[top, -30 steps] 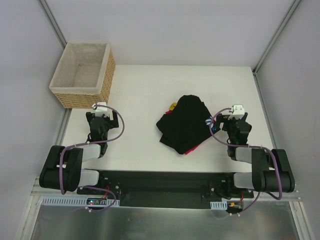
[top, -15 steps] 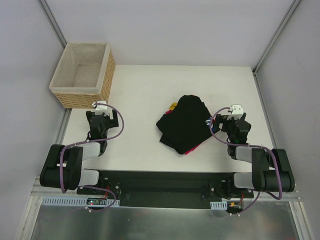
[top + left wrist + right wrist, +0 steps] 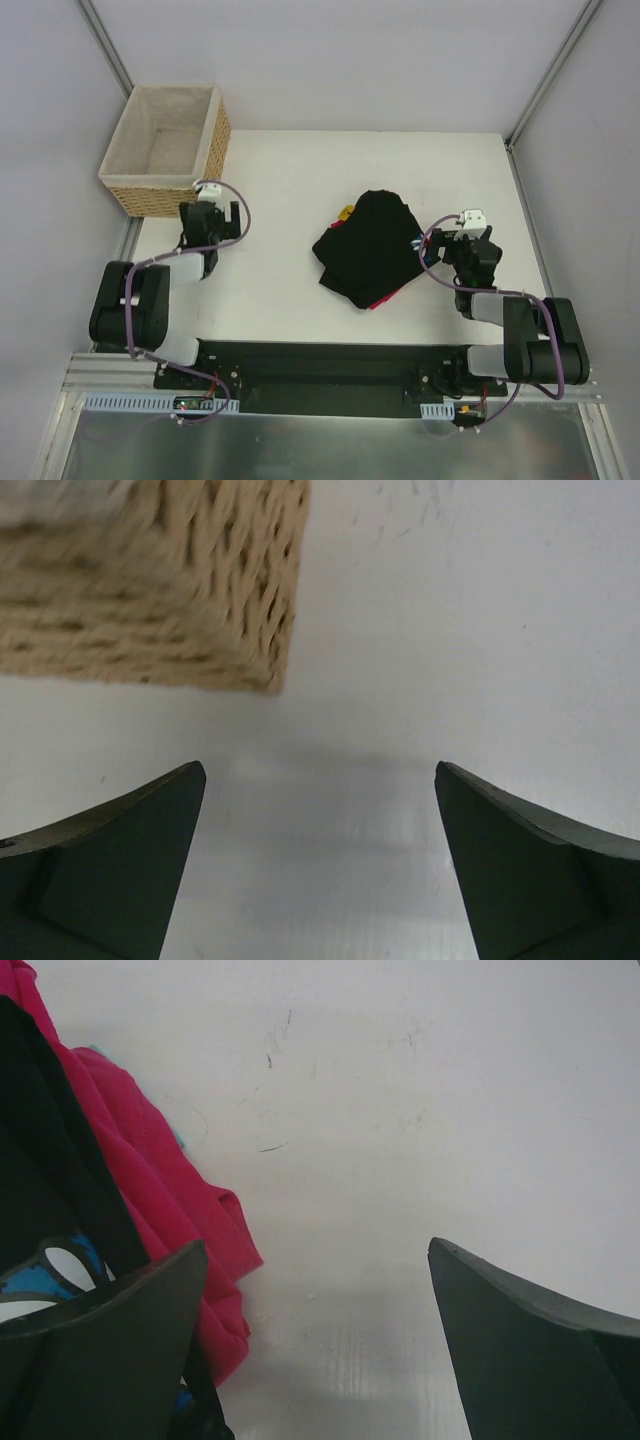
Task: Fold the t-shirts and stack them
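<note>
A black t-shirt (image 3: 368, 245) lies crumpled in a heap at the middle of the table, with a pinkish-red t-shirt (image 3: 390, 295) showing under its near edge. In the right wrist view the red shirt (image 3: 165, 1185) and the black one (image 3: 45, 1160), with a bit of blue print, lie at the left. My right gripper (image 3: 458, 242) (image 3: 318, 1250) stands open just right of the heap, its left finger beside the red cloth, bare table between the jaws. My left gripper (image 3: 208, 222) (image 3: 320, 770) is open and empty over bare table, far left of the shirts.
A woven wicker basket (image 3: 212, 150) with pale lining stands at the back left; its corner (image 3: 200, 590) is just ahead of my left gripper. Grey walls and metal rails bound the white table (image 3: 290, 180) on both sides and behind.
My left gripper has moved away from me toward the basket's near corner. The right arm and the shirts have not moved.
</note>
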Controlling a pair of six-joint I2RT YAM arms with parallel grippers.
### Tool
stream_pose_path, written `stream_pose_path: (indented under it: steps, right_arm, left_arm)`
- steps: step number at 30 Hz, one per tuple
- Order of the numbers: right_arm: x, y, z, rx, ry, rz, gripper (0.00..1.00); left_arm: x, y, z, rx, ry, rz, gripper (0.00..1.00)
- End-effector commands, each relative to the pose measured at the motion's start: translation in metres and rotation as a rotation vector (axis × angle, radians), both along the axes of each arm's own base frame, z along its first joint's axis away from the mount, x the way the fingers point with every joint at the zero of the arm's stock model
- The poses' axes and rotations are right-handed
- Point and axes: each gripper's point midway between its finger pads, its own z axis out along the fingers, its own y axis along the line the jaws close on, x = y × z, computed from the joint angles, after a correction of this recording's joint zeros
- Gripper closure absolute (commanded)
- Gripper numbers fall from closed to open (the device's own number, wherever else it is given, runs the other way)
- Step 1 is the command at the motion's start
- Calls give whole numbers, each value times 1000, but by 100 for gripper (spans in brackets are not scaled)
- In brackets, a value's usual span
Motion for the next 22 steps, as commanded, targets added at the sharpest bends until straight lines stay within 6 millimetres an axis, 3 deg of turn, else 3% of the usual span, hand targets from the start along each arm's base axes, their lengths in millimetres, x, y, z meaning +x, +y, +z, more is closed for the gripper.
stream_pose_path:
  steps: [1, 4, 7, 8, 11, 13, 22]
  right_arm:
    - [7, 3, 10, 8, -25, 19, 4]
    - [7, 3, 10, 8, -25, 20, 4]
    - [7, 3, 9, 8, -24, 20, 4]
    - [7, 3, 9, 10, -24, 20, 4]
    - [6, 4, 9, 13, -23, 19, 4]
    - [7, 3, 10, 11, -25, 19, 4]
    - [6, 3, 9, 10, -24, 20, 4]
  left_arm:
    - [18, -29, -21, -34, 243, -189, 1]
    - [19, -34, -28, -44, 274, -231, 1]
    - [1, -18, -4, -100, 50, -157, 1]
    - [-16, -1, 14, -108, -137, -98, 1]
    - [-39, 14, 28, -114, -315, 15, 1]
    - [-36, 11, 17, -113, -275, -3, 1]
    - [-38, 0, 23, -113, -311, -77, 1]
